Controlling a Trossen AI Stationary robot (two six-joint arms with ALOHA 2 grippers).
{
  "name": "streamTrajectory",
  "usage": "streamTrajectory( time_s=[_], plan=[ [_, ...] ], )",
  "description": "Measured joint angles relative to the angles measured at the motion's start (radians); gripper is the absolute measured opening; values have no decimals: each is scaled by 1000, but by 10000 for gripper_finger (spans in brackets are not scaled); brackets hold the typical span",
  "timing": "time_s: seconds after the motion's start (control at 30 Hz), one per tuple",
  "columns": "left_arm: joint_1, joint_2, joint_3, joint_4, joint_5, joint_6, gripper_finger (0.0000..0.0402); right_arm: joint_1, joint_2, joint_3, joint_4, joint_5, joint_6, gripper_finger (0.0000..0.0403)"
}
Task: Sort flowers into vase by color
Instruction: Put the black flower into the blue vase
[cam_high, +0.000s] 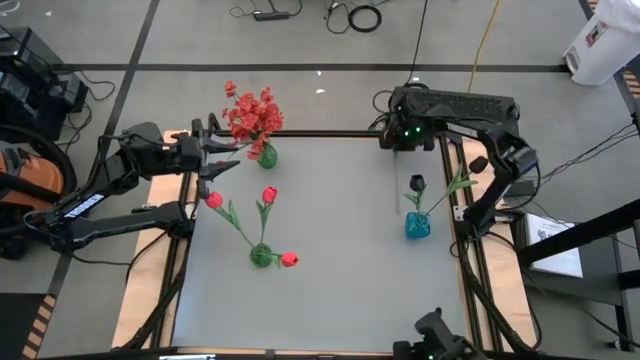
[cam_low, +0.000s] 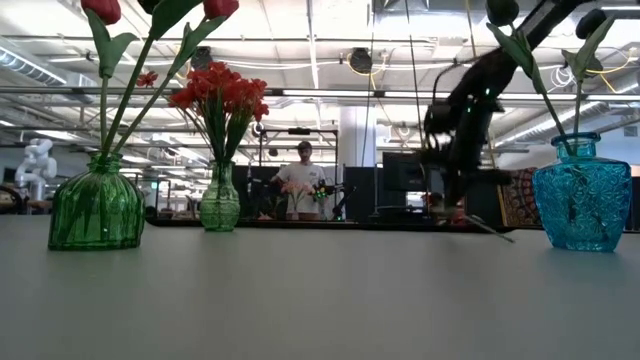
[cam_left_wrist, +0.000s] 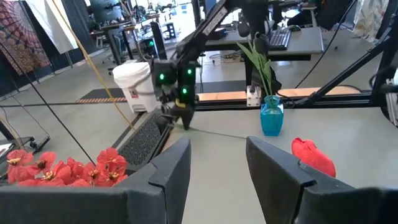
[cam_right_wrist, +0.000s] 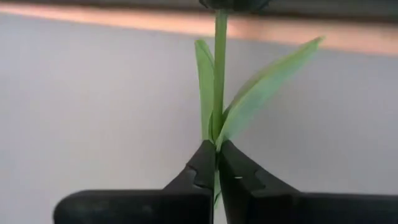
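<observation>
My right gripper (cam_high: 403, 140) stands at the table's far edge, pointing steeply down and shut on a green flower stem (cam_right_wrist: 219, 74) with two leaves. The dark shape at the stem's far end may be a black bloom; I cannot tell. A blue vase (cam_high: 418, 226) holds a black flower (cam_high: 417, 184) and a second leafy stem. One green vase (cam_high: 266, 155) holds a red spray (cam_high: 250, 112). Another green vase (cam_high: 261, 256) holds three red tulip buds. My left gripper (cam_left_wrist: 217, 168) waits open near the red spray, nothing between its fingers. My right gripper pinches the stem between its two fingertips (cam_right_wrist: 202, 165), just below where the two leaves branch off (cam_right_wrist: 217, 134). The fingers come from above and lie across the stem. In the left wrist view the stem (cam_left_wrist: 224, 132) slants low over the table toward the blue vase.
A person (cam_low: 303, 180) stands in the room behind the table's far edge. A white bin (cam_high: 600, 45) and cables lie on the floor beyond the table. The grey tabletop (cam_high: 340, 230) between the vases is bare.
</observation>
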Motion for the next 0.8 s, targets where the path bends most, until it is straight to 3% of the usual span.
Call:
streamTrajectory(
  time_s=[0.3,0.8],
  plan=[
    [0,0,0,0,0,0,164,-6,-276,16,4,27,-19,1],
    [0,0,0,0,0,0,164,16,-723,16,59,127,-185,0]
  ],
)
